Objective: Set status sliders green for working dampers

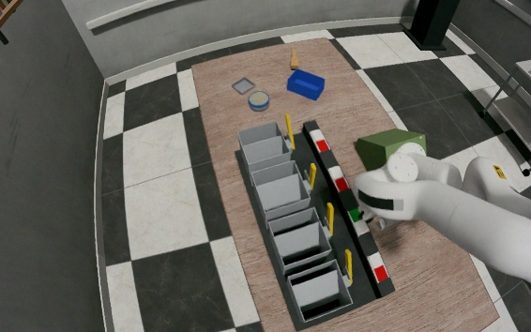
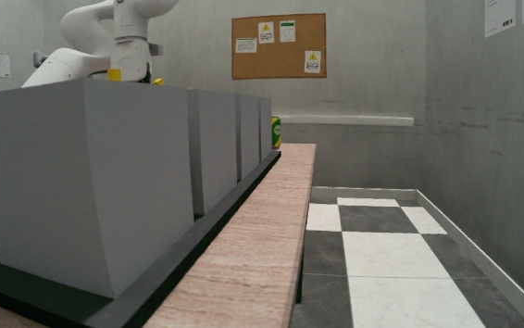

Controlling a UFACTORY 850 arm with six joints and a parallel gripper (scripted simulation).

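Four grey dampers stand in a row on a black base (image 1: 248, 188): the farthest (image 1: 264, 145), the second (image 1: 280, 189), the third (image 1: 299, 239) and the nearest (image 1: 320, 291). Each has a yellow lever beside it, such as the third damper's lever (image 1: 330, 218). On the slider strip, the farthest window (image 1: 323, 145), the second (image 1: 341, 184) and the nearest (image 1: 381, 273) show red. The third window (image 1: 356, 215) shows green, with its white cover (image 1: 361, 228) just past it. My gripper (image 1: 371, 221) is shut, low at the third slider, mostly hidden under the wrist. In the exterior view the dampers (image 2: 87, 176) hide the fingers.
A green box (image 1: 384, 145) lies right of the strip, close to my arm. A blue bin (image 1: 305, 84), a round tin (image 1: 258, 100), a grey square tile (image 1: 243, 86) and an orange block (image 1: 294, 59) lie at the far end. A green-and-yellow can (image 2: 275, 132) shows behind the dampers.
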